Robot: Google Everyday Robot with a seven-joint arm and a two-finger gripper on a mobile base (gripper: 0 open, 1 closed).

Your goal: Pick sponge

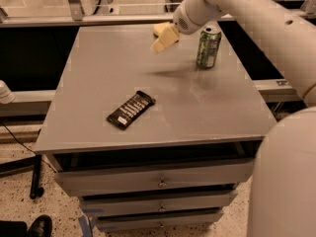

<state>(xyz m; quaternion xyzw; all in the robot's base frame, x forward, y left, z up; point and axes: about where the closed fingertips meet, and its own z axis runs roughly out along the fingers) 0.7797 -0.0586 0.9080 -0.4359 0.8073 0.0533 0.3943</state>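
My end effector (162, 41) hangs just in front of the sponge (159, 28), which lies at the far edge of the counter (98, 83), left of the green can (208, 46); how wide it stands I cannot tell. I should descend squarely over the soft foam, clear of the can. The grey counter tops drawers (158, 181) on a speckled floor (19, 201).
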